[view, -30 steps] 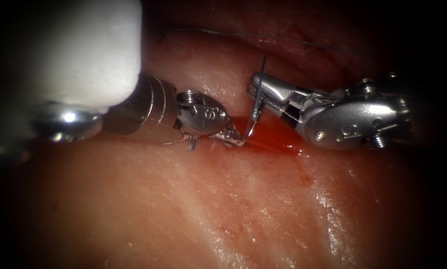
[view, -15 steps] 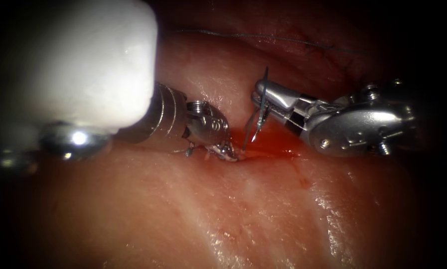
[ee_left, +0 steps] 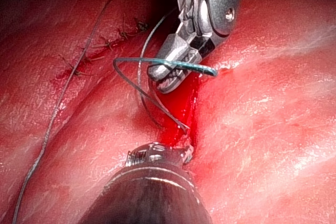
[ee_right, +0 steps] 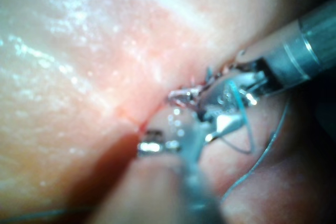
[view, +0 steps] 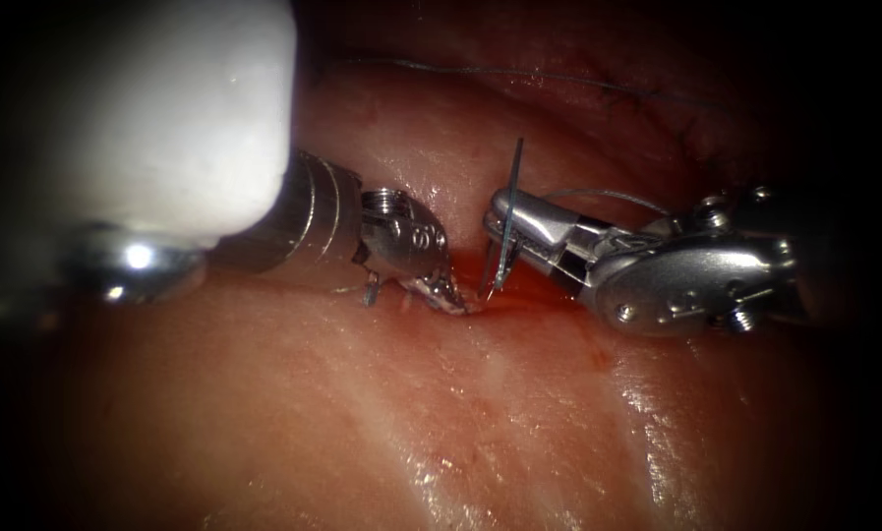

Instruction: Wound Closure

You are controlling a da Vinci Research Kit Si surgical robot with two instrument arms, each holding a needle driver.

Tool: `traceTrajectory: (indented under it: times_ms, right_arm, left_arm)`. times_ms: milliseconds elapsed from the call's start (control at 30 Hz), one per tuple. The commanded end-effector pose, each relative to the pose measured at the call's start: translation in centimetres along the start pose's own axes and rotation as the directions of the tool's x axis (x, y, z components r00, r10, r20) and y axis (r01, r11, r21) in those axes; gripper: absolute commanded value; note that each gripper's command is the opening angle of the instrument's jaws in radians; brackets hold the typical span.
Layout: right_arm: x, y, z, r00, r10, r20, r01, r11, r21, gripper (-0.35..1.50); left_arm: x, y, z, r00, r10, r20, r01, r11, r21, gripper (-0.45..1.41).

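Left claw [view: 452,298] — comes in from the left, tip down at the left lip of the cut [view: 519,287], jaws together and pressed on the tissue [view: 480,413] edge there. Whether they actually pinch tissue I cannot tell. In the left wrist view the same claw [ee_left: 185,153] sits at the near end of the red fluid [ee_left: 181,109] that pools in the cut.

Needle [view: 507,221] — stands nearly upright between the two tools, over the cut. Blunt end up, point down at the wet edge just beside the left claw's tip. The left wrist view shows its curve [ee_left: 152,85] sweeping from the right claw down to a point at the fluid; whether the point has entered the tissue cannot be told.

Right claw [view: 504,218] — enters from the right, clamped on the needle partway along its curve, nearer the blunt end; seen also in the left wrist view [ee_left: 165,74].

Thread [view: 608,195] — arcs from the needle back over the right tool. A further strand [view: 519,72] lies across the far tissue, past a stitched stretch [ee_left: 105,43] of the wound.
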Motion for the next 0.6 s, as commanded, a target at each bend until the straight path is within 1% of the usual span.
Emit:
traceTrajectory:
  times_ms: [33, 233, 433, 600]
  right_arm:
    - [-0.05, -0.09, 0.06, 1.000, 0.000, -0.001, 0.000, 1.000, 0.000, -0.35]
    - [-0.07, -0.23, 0.12, 1.000, -0.011, 0.000, 0.011, 1.000, 0.007, -0.35]
    - [-0.10, -0.26, 0.14, 1.000, -0.014, 0.001, 0.014, 1.000, 0.006, -0.35]
    - [-0.05, -0.36, 0.17, 1.000, -0.020, -0.002, 0.020, 1.000, 0.013, -0.35]
  left_arm:
    - [0.01, 0.01, 0.08, 1.000, -0.001, -0.002, 0.001, 1.000, 0.002, -0.37]
    - [0.07, 0.08, 0.02, 1.000, -0.002, -0.017, 0.003, 1.000, 0.006, -0.35]
    - [0.08, 0.11, 0.01, 1.000, -0.001, -0.025, 0.002, 1.000, 0.012, -0.35]
    - [0.08, 0.11, -0.01, 0.999, 0.001, -0.032, 0.000, 1.000, 0.020, -0.33]
